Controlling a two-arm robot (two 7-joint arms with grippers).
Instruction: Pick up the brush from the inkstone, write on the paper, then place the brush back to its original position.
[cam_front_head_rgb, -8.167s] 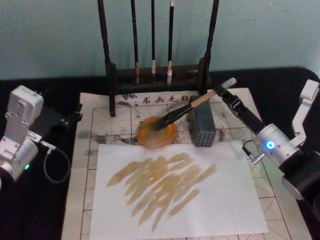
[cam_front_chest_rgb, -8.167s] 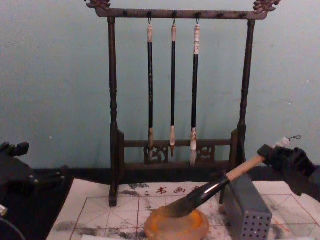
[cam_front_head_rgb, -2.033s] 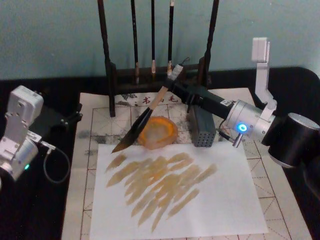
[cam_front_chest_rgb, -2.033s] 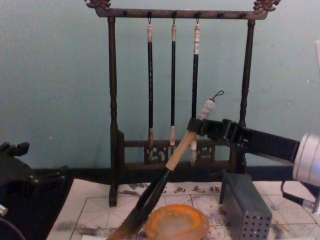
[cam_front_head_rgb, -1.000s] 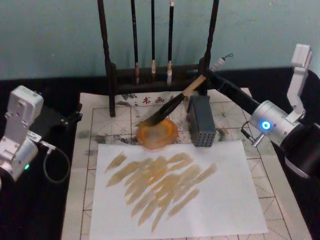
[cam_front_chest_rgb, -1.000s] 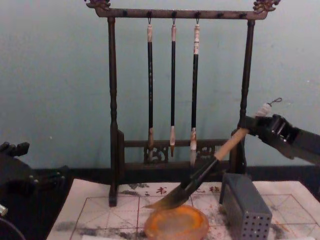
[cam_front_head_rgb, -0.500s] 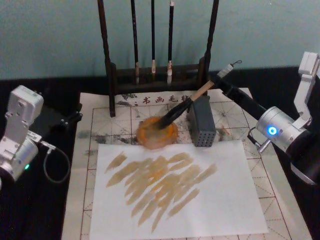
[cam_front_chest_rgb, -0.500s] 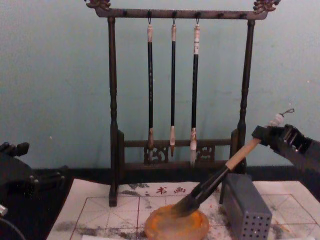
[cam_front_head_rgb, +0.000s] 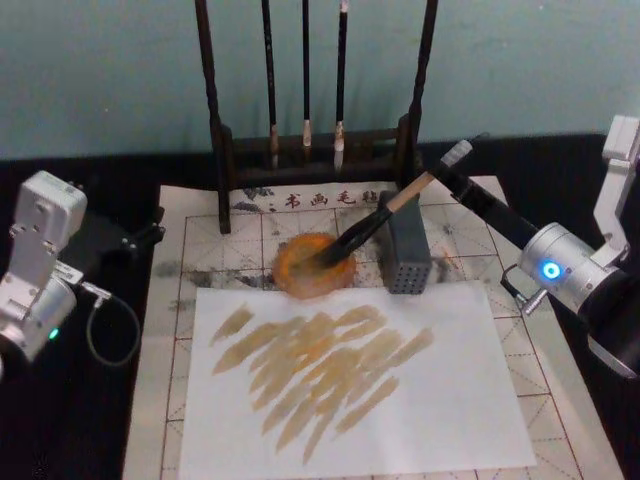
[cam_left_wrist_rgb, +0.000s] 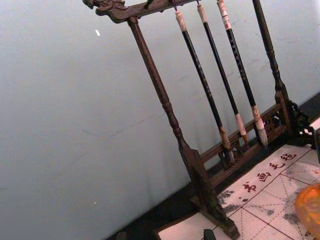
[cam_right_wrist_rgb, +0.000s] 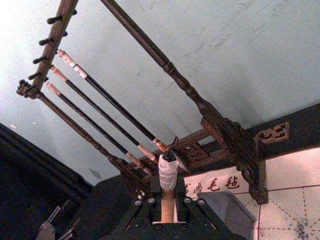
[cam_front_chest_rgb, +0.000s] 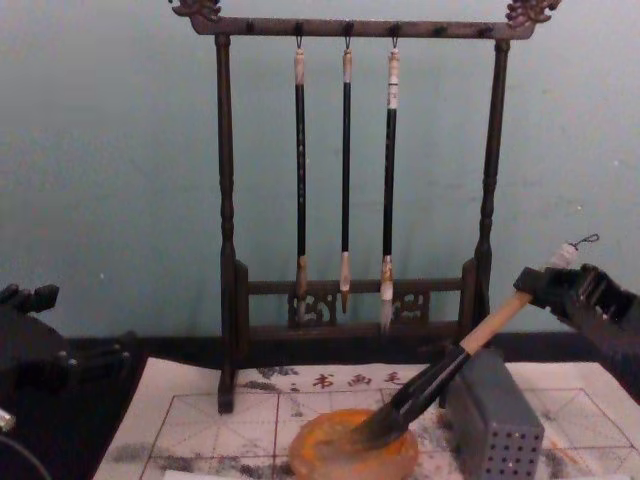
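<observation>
1. A plain sheet (cam_front_head_rgb: 440, 400) with amber strokes covers the near and middle part of the paper (cam_front_head_rgb: 205, 235). Of the paper, the far band with printed characters and the side margins are visible.
2. In the chest view the lower edge cuts the near rim of the inkstone (cam_front_head_rgb: 300, 282), and the right edge cuts the arm behind the right tool (cam_front_head_rgb: 437, 173).
3. The right tool is closed narrow around the light-wood handle of the brush (cam_front_head_rgb: 372, 220), near its whitish end.
4. The left tool (cam_front_head_rgb: 140, 237) is parked over the black counter (cam_front_head_rgb: 70, 430), just beside the paper's left edge. It is wide open.
5. The grey block (cam_front_head_rgb: 405, 258) stands just right of the inkstone. The handle passes over its far left corner; if they touch, I cannot tell.
6. The stand (cam_front_chest_rgb: 227, 200) with three thin brushes (cam_front_chest_rgb: 346, 180) is far behind, its right post near the handle. Left of the inkstone the paper is open.
7. The brush is tilted. Its long axis runs from low near left to high far right, and its dark tip points down into the inkstone.
</observation>
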